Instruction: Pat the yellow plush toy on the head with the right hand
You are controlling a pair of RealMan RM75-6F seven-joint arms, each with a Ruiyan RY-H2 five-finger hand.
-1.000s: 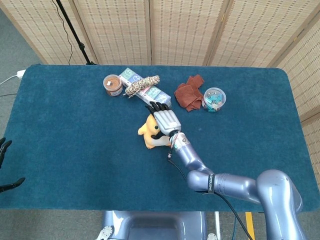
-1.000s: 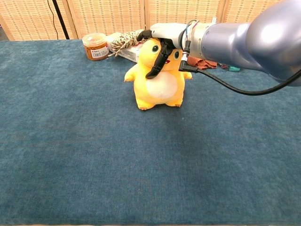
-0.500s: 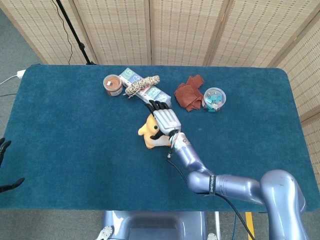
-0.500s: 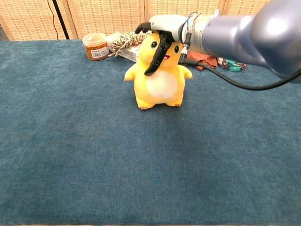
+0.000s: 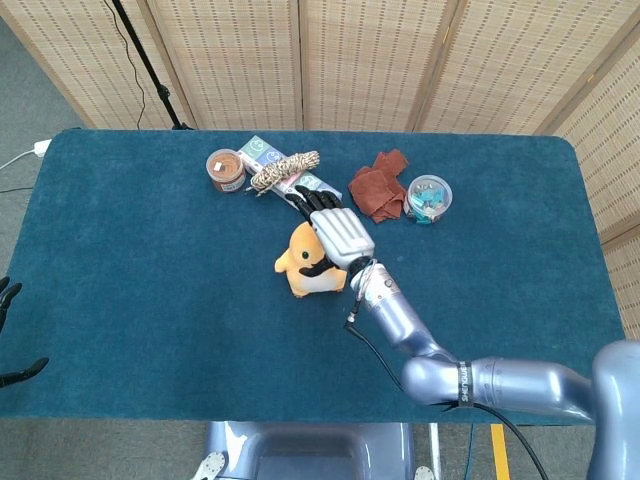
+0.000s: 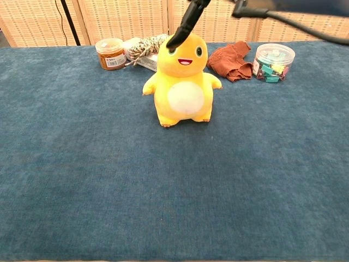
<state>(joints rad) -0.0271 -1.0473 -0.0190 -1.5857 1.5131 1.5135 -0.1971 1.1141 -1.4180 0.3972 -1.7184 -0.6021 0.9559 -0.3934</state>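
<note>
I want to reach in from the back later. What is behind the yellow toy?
Behind the toy lie a rope bundle on a box, beside a brown jar. The right hand covers part of the box from above.

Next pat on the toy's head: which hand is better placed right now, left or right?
Right. The right hand hangs just above the yellow plush toy, a dark finger reaching toward its head. The left hand sits at the table's far left edge, well away from the toy.
</note>
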